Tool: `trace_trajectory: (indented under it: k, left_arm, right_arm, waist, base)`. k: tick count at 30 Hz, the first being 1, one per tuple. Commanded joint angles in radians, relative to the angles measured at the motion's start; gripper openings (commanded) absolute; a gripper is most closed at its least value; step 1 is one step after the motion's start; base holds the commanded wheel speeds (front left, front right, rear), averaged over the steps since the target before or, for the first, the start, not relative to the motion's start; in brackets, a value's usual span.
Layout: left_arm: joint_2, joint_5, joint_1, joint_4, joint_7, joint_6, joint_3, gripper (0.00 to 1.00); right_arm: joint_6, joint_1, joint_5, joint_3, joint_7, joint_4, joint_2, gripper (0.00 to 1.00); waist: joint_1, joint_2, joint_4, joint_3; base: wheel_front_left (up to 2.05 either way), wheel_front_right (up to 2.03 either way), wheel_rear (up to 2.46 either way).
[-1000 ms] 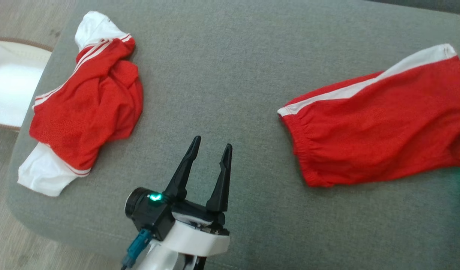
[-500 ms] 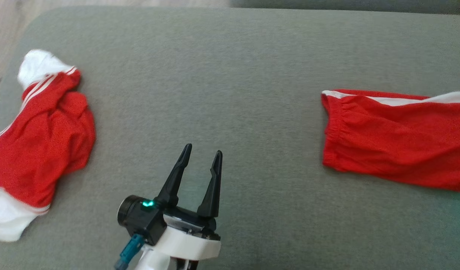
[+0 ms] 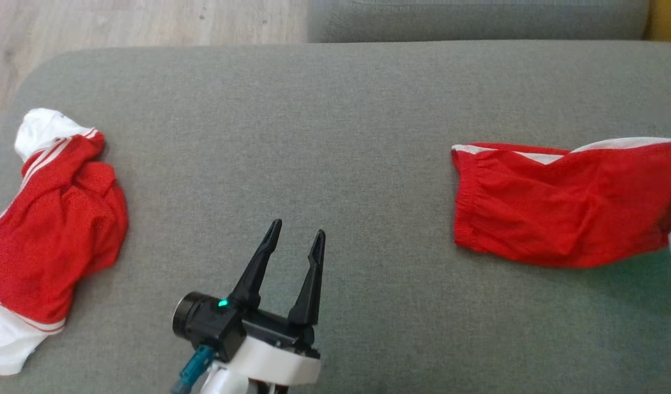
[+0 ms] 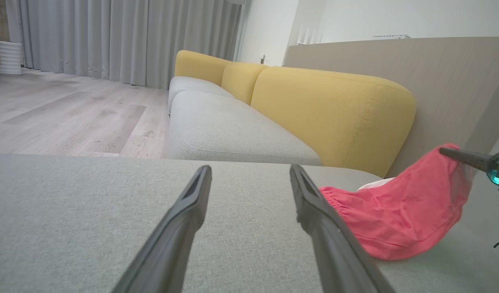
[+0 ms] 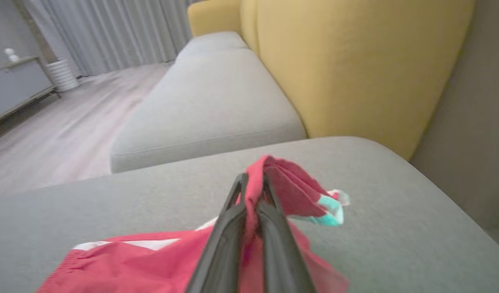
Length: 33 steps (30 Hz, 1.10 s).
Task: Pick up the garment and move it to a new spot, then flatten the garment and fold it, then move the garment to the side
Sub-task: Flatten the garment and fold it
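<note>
– On the right part of the grey woven sofa cushion (image 3: 335, 137), where exactly is the garment?
– The red mesh shorts with a white side stripe (image 3: 554, 208) lie there, mostly spread out. Their gathered elastic waistband (image 3: 462, 202) rests on the cushion and points to the middle. The opposite end is raised in the air, because the right gripper (image 5: 252, 179) is clamped on a small fold of it.
– So which step is it, do you think?
– I judge it is the folding: one end is lifted, and the fold is not yet done. Moving the shorts to the side comes after.
– And the left gripper (image 3: 298, 227)?
– Its two long dark fingers stand apart and hold nothing. It hovers over the bare middle of the cushion, well apart from the shorts.
– What does the next move call for?
– Probably to fold the raised end over toward the waistband. The cloth looks thin and limp, so it can slip from such a narrow pinch, and a dragging waistband may wrinkle on the rough weave.
– Anything else around?
– A crumpled red and white jersey (image 3: 56, 219) at the left end, and a yellow padded backrest (image 4: 326, 106) behind.
</note>
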Motion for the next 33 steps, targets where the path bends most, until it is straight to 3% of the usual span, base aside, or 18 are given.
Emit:
trace_trajectory:
  k: [1, 7, 12, 13, 14, 18, 24, 33]
  left_arm:
    - [-0.002, 0.004, 0.005, -0.024, -0.008, -0.002, 0.028, 1.00]
    - [-0.002, -0.008, 0.022, -0.020, -0.008, -0.001, 0.020, 1.00]
    - [-0.002, -0.011, 0.023, -0.016, -0.008, -0.002, 0.014, 1.00]
    - [-0.002, -0.011, 0.022, -0.015, -0.008, -0.002, 0.013, 1.00]
    - [-0.002, -0.011, 0.021, -0.015, -0.008, -0.001, 0.013, 1.00]
    - [-0.002, -0.012, 0.025, -0.018, -0.008, 0.005, 0.018, 1.00]
    - [-0.002, -0.012, 0.035, -0.018, -0.008, 0.005, 0.025, 1.00]
    - [-0.002, -0.002, 0.057, -0.025, -0.008, 0.004, 0.041, 1.00]
  right_arm:
    - [-0.001, -0.010, -0.014, 0.032, 0.000, -0.055, -0.011, 0.00]
    - [-0.001, -0.003, -0.021, 0.225, 0.058, -0.168, 0.048, 0.00]
    - [-0.001, -0.010, -0.006, 0.389, 0.084, -0.148, 0.085, 0.00]
    - [-0.001, -0.010, -0.002, 0.418, 0.085, -0.137, 0.093, 0.46]
    - [-0.001, -0.010, 0.006, 0.438, 0.081, -0.129, 0.103, 1.00]
    - [-0.001, 0.005, 0.022, 0.491, 0.057, -0.120, 0.120, 1.00]
    - [-0.001, 0.068, 0.046, 0.511, 0.034, -0.173, 0.094, 1.00]
    - [-0.001, 0.248, 0.062, 0.381, -0.006, -0.322, 0.050, 1.00]
  waist:
    - [0.0000, 0.0000, 0.008, -0.010]
    - [0.0000, 0.0000, 0.032, -0.027]
    - [0.0000, 0.0000, 0.052, -0.029]
    - [0.0000, 0.0000, 0.056, -0.029]
    - [0.0000, 0.0000, 0.060, -0.029]
    - [0.0000, 0.0000, 0.070, -0.026]
    - [0.0000, 0.0000, 0.072, -0.025]
    - [0.0000, 0.0000, 0.063, -0.049]
  base:
    - [0.00, 0.00, 0.00]
    - [0.00, 0.00, 0.00]
    - [0.00, 0.00, 0.00]
    - [0.00, 0.00, 0.00]
    - [0.00, 0.00, 0.00]
    - [0.00, 0.00, 0.00]
    - [0.00, 0.00, 0.00]
    - [0.00, 0.00, 0.00]
